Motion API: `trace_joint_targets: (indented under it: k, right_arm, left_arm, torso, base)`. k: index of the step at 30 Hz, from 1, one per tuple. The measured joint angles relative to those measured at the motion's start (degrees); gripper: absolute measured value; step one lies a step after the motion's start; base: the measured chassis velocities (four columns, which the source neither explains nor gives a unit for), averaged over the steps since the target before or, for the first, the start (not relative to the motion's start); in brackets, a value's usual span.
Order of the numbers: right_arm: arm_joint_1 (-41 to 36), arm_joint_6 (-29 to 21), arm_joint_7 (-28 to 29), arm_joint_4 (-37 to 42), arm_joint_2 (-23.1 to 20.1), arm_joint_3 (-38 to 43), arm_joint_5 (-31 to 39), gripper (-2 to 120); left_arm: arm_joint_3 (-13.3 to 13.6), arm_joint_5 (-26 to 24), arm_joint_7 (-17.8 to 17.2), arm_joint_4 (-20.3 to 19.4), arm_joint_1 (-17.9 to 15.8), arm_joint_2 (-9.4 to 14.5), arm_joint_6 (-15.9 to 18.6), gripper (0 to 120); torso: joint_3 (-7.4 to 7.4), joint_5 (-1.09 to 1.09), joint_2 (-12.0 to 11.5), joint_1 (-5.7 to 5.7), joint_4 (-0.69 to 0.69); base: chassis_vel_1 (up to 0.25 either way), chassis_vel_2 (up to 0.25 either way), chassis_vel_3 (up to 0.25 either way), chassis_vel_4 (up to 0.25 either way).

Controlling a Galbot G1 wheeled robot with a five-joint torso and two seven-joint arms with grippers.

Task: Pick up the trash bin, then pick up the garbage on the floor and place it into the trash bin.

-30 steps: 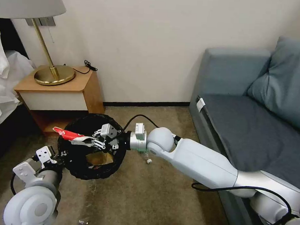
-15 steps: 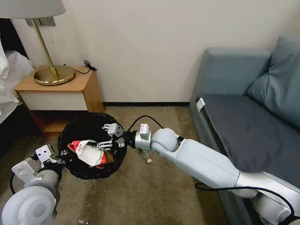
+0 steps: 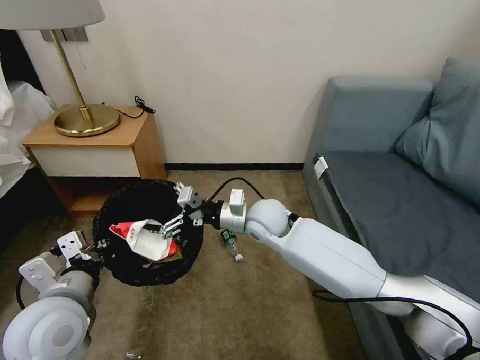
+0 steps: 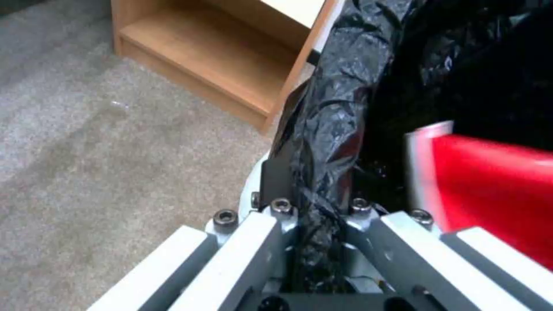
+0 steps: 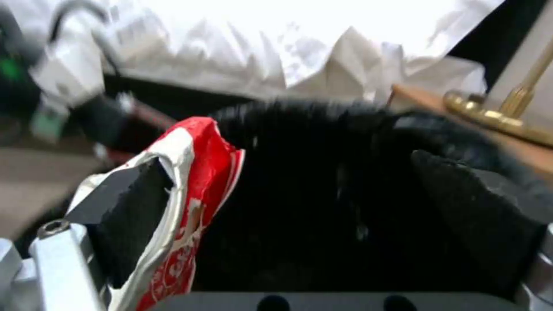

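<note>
Holding the small round white bin lined with crinkled black plastic bag (image 3: 142,234) off the tan carpet (image 3: 218,317), the left gripper (image 4: 314,224) is clamped on the liner-covered rim at the bin's near-left edge. We see the crushed red-and-white packet (image 3: 147,239) hanging on the right gripper's finger in the bin mouth, over a tan scrap. The right gripper (image 3: 177,212) hangs above the bin's right rim with its jaws spread wide; in its wrist view one finger (image 5: 124,207) touches the packet, so the release is not yet clean.

Small clear bottle with green label and white cap (image 3: 229,242) lies on the carpet just beside the bin's right side, under the right forearm. Wooden nightstand (image 3: 101,147) with brass lamp (image 3: 86,117) stands behind the bin; grey-blue sofa (image 3: 409,182) well apart on the right.

Risks, our judgement:
- Packet may stay caught on the finger and be dragged back out over the rim on withdrawal.
- Left hold pinches rim and slick liner at one point; the bin could tilt or slip and spill.
- The bottle is round and may roll when touched, toward the sofa base.
</note>
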Motion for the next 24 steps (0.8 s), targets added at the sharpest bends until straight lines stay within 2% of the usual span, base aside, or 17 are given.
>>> trace_joint_targets:
  k: [4,7,9,11,12,14,15,17,20,22,24]
  right_arm:
    - [3.58,-1.58,-2.35,-1.68,1.15,-1.28,-3.22,100]
    - [6.93,-2.42,-6.84,-2.71,1.5,-1.96,-5.14,100]
    - [7.8,-2.46,-7.65,-2.91,1.5,-2.34,-5.4,100]
    - [11.01,-2.33,-11.86,-3.78,1.55,-3.28,-7.18,100]
    - [11.01,-2.33,-11.86,-3.78,1.55,-3.28,-7.18,100]
    - [14.2,-1.76,-16.63,-4.76,2.34,-3.45,-12.49,100]
    - [14.2,-1.76,-16.63,-4.76,2.34,-3.45,-12.49,100]
    - [17.41,-0.22,-19.84,-6.52,4.32,-3.67,-18.9,100]
    - [18.86,0.89,-20.88,-7.65,5.46,-3.71,-21.72,100]
    - [21.68,4.69,-25.59,-10.61,8.17,-3.09,-29.78,100]
    - [22.52,5.29,-27.58,-11.08,8.89,-2.64,-31.86,100]
  left_arm:
    - [0.23,0.43,-0.07,-0.42,0.24,-0.65,0.1,1]
    - [0.39,0.86,-0.24,-0.37,0.33,-0.91,0.29,1]
    - [0.43,0.93,-0.26,-0.36,0.37,-0.94,0.37,1]
    - [0.56,1.04,-0.35,-0.32,0.41,-0.97,0.57,1]
    - [0.56,1.04,-0.35,-0.32,0.41,-0.97,0.57,1]
    - [0.71,1.11,-0.56,-0.3,0.34,-1.03,0.73,1]
    - [0.71,1.11,-0.56,-0.3,0.34,-1.03,0.73,1]
    - [1.02,1.21,-0.58,-0.3,0.37,-1.28,0.76,1]
    - [1.16,1.31,-0.59,-0.32,0.41,-1.48,0.76,1]
    - [1.36,1.49,-0.54,-0.57,0.56,-1.93,0.76,1]
    - [1.35,1.52,-0.54,-0.72,0.64,-2.0,0.76,1]
  torso:
    - [0.0,0.0,0.0,0.0,0.0]
    - [0.0,0.0,0.0,0.0,0.0]
    - [0.0,0.0,0.0,0.0,0.0]
    - [0.0,-0.01,0.0,0.0,-0.01]
    - [0.0,-0.01,0.0,0.0,-0.01]
    - [0.0,-0.01,0.0,0.0,-0.03]
    - [0.0,-0.01,0.0,0.0,-0.03]
    - [0.0,-0.01,0.0,0.0,-0.01]
    - [-0.01,-0.01,0.0,0.0,0.01]
    - [0.0,-0.01,0.0,0.0,0.0]
    - [0.0,-0.01,0.0,0.0,0.0]
  base:
    - [0.0,0.0,0.0,0.0]
    - [0.0,0.0,0.0,0.0]
    - [0.0,0.0,0.0,0.0]
    - [0.0,0.0,0.0,0.0]
    - [0.0,0.0,0.0,0.0]
    - [0.0,0.0,0.0,0.0]
    - [0.0,0.0,0.0,0.0]
    - [0.0,0.0,0.0,0.0]
    - [0.0,0.0,0.0,0.0]
    - [0.0,0.0,0.0,0.0]
    - [0.0,0.0,0.0,0.0]
